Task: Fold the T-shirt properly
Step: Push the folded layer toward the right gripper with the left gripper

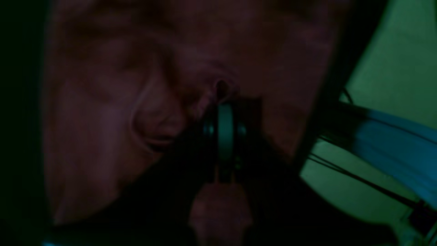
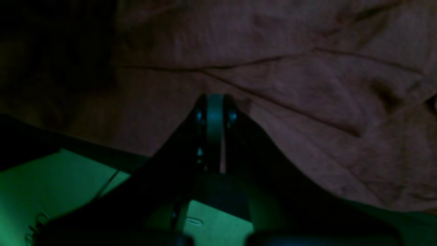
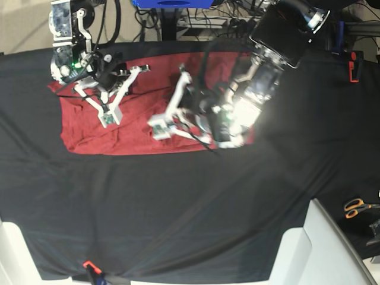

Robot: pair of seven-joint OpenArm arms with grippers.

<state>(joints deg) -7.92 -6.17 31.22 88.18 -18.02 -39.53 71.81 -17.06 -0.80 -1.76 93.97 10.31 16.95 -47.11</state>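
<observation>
Both grippers' fingers (image 2: 214, 112) together, apparently pinching thin creased maroon T-shirt (image 3: 127, 130) on black cloth (image 3: 178, 208).

Honestly there's nothing I can read anywhere here. Both of my wrist views are too dark and blurry for any lettering, and from the base view the T-shirt (image 3: 113, 139) is plain red with no print. The black table cloth (image 3: 178, 208) has no markings, and the scissors (image 3: 358, 207) at the edge are too small to show a brand.
</observation>
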